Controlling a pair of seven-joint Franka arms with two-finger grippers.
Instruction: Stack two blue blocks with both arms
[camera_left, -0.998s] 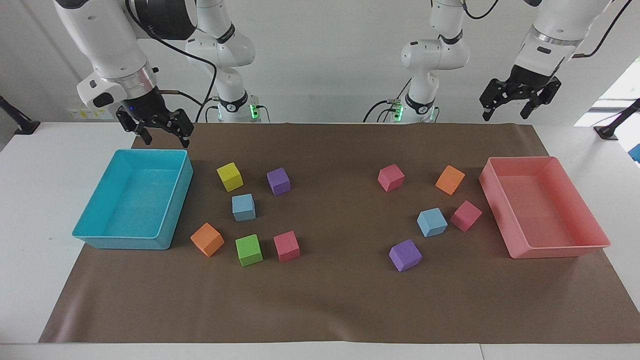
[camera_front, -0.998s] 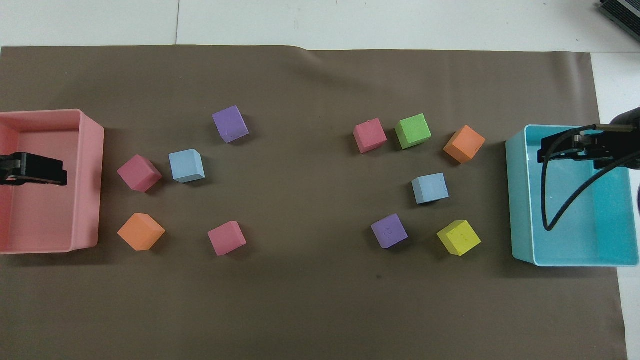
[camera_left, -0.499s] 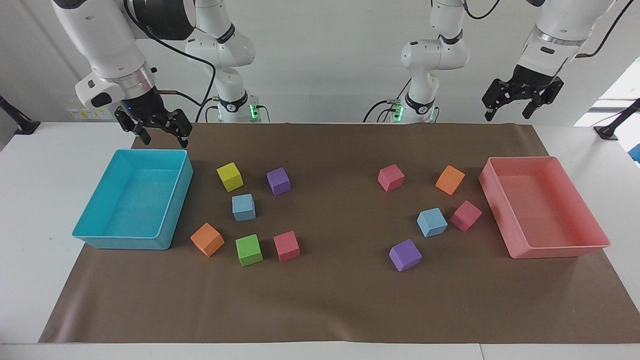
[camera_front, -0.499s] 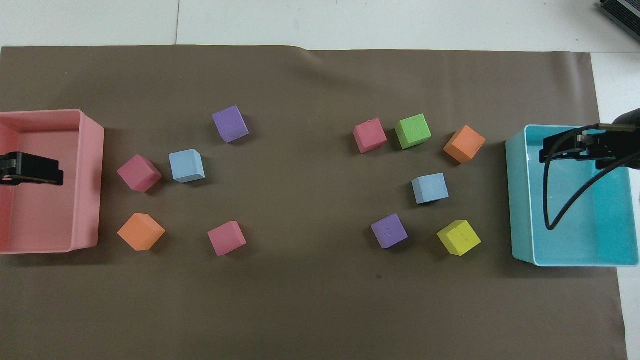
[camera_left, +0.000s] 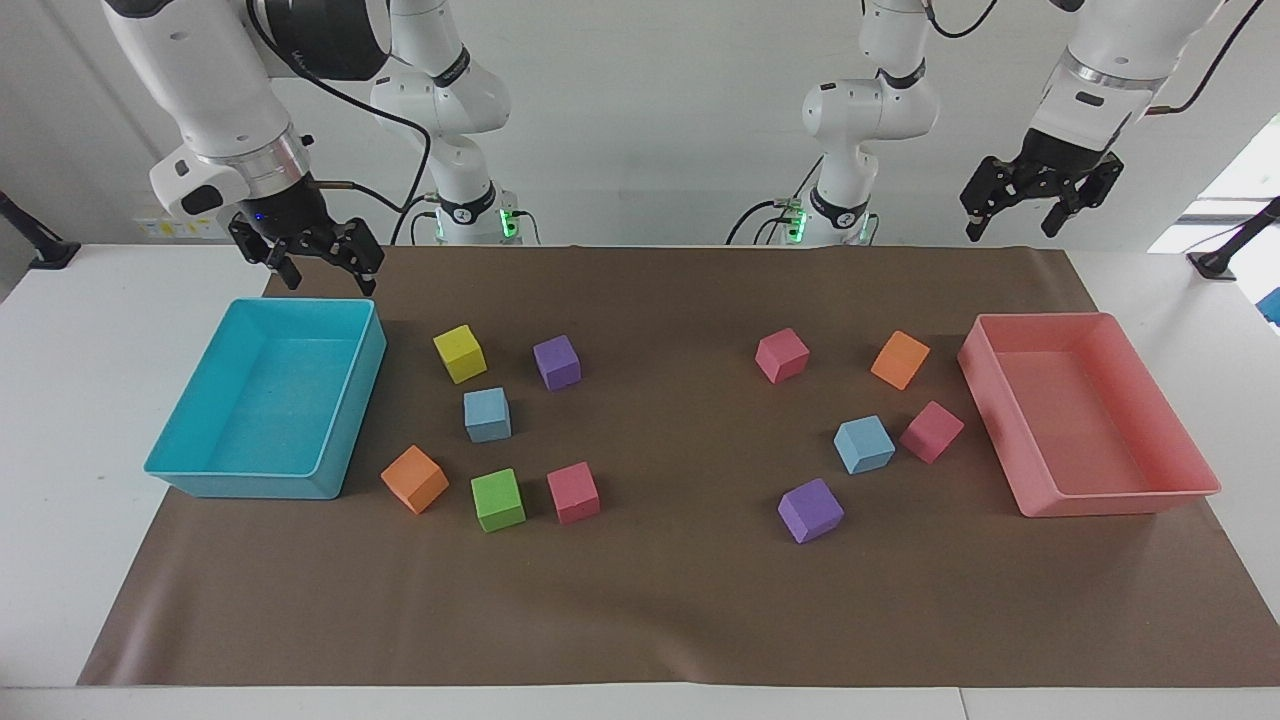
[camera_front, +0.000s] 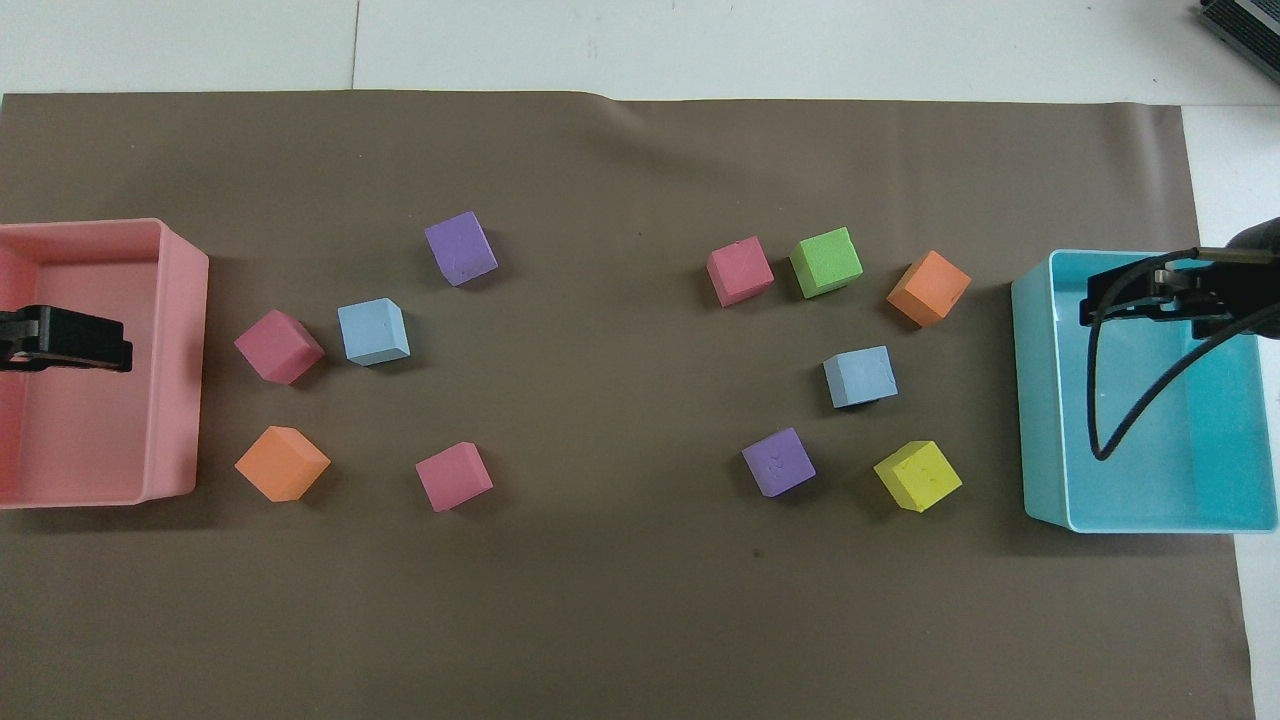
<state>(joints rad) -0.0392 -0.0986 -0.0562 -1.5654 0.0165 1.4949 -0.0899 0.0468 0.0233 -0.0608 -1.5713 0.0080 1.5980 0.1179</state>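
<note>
Fingers on both the left gripper (camera_left: 1026, 201) and right gripper (camera_left: 311, 258) hang spread and empty; neither matte light-blue foam cube (camera_left: 487, 414) (camera_left: 864, 444) is approached yet, so each arm must descend onto its cube.

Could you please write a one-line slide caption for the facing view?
Both arms wait raised at the table's ends while two blue blocks sit apart among other coloured cubes, unstacked.
</note>
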